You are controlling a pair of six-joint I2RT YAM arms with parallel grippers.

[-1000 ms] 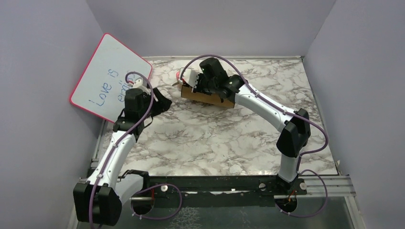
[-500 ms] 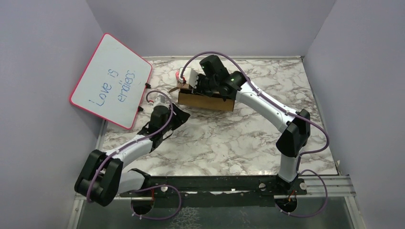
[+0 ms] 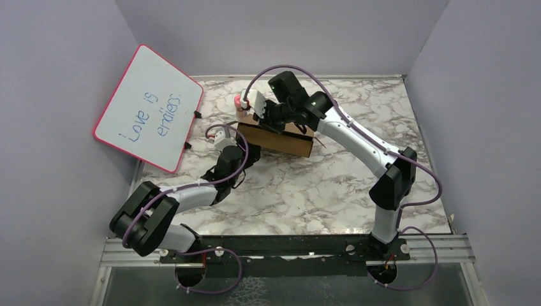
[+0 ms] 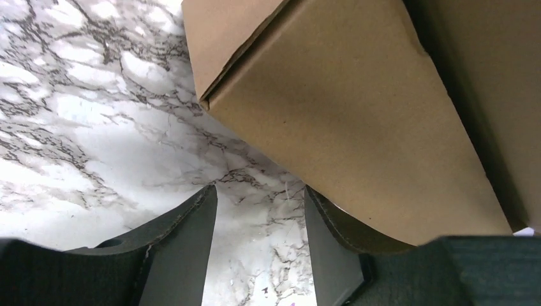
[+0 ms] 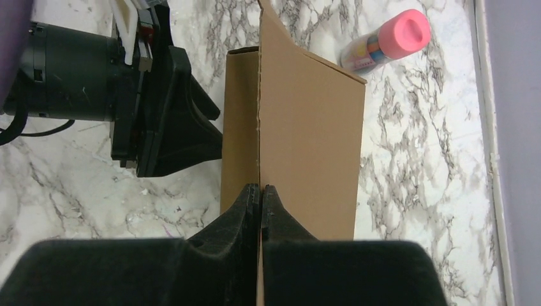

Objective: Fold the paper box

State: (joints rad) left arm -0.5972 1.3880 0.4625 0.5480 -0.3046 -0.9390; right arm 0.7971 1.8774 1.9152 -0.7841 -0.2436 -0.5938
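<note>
Hovering low over the table (image 4: 96,127), the left claw (image 4: 260,191) stands with jaws apart and empty, just beside the near left corner of the box (image 4: 357,108), probably ready to press or tuck that end. The box sits in the table's far half, about midway between the side edges. Above it, the right claw (image 5: 261,190) is clamped on an upright cardboard wall, seemingly to steady it.

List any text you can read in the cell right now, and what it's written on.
"Love is": blue handwriting, first line on the pink-framed whiteboard.
Second line on the same board: one handwritten word starting with "e", too unclear to read with certainty.
Label on the pink-capped bottle: colourful, too blurred to read.
On the paper box: plain brown, no print visible.
</note>
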